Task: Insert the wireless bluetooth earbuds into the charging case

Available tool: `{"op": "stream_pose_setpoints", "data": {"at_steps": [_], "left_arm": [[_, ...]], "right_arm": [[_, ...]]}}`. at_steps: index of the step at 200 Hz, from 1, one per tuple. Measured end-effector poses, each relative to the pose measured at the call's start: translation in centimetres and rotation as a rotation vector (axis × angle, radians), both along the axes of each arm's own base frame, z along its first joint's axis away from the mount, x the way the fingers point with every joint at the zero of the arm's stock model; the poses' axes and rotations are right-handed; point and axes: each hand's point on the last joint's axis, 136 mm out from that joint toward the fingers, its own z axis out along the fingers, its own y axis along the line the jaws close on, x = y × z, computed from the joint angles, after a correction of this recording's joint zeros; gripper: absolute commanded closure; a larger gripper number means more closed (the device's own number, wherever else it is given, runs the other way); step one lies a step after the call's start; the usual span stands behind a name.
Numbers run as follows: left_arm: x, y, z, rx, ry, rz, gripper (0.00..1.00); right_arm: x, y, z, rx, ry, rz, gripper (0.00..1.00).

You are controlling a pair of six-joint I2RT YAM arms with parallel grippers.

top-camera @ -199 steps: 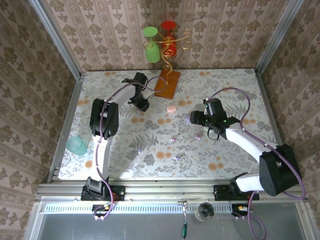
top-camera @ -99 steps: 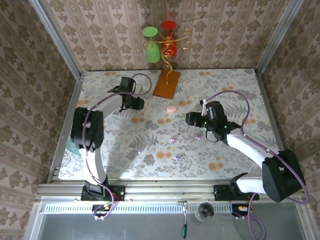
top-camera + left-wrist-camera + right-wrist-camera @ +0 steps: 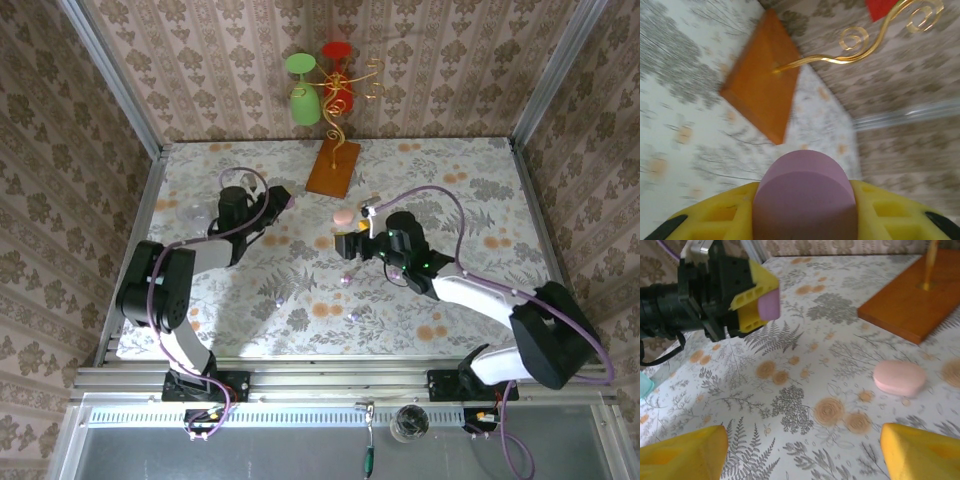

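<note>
Four earbuds [image 3: 345, 281]: lying loose on the flowered table [image 3: 450, 170], well to the near side of the stand base [image 3: 333, 167], apart from one another; pale, glossy, too small for more detail
Right gripper [image 3: 803, 440]: hovering well above the table between the earbuds and the stand base, jaws spread wide, nothing between them
Pink case [image 3: 899, 377]: resting flat and looking closed, just on the near side of the stand base, just beyond the right gripper
Left gripper [image 3: 280, 199]: raised off the table to the left of the stand base, clamped on the purple case [image 3: 805, 190]
Purple case: pinched between the yellow fingers, rounded end poking out toward the stand base; open or closed, cannot tell
Stand base: orange wooden slab at the far side, carrying a gold wire stem; no part in the job
Done so far: one case in a grip and off the table; no earbud seated in either case
Left to do: likely opening a case, picking up each earbud with the free claw, seating it; nearly the whole task ahead
</note>
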Motion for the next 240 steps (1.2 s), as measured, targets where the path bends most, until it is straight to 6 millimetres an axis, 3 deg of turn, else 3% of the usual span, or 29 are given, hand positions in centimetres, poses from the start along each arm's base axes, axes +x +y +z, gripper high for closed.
{"op": "stream_pose_setpoints", "data": {"at_steps": [42, 120, 190, 240], "left_arm": [[-2.3, -3.3, 2.4, -0.295, 0.035, -0.03, 0.67], [-4.5, -6.5, 2.9, -0.433, 0.095, -0.103, 0.67], [-5.0, -7.0, 3.1, -0.44, 0.096, -0.131, 0.66], [-5.0, -7.0, 3.2, -0.441, 0.093, -0.131, 0.66]], "right_arm": [[1.0, 2.6, -1.4, -0.032, -0.075, 0.061, 0.16], [4.2, 5.0, 1.3, -0.031, -0.247, 0.084, 0.17], [6.3, 4.9, 1.2, -0.035, -0.273, 0.064, 0.36], [7.2, 5.1, 1.9, -0.033, -0.295, 0.065, 0.4]]}}
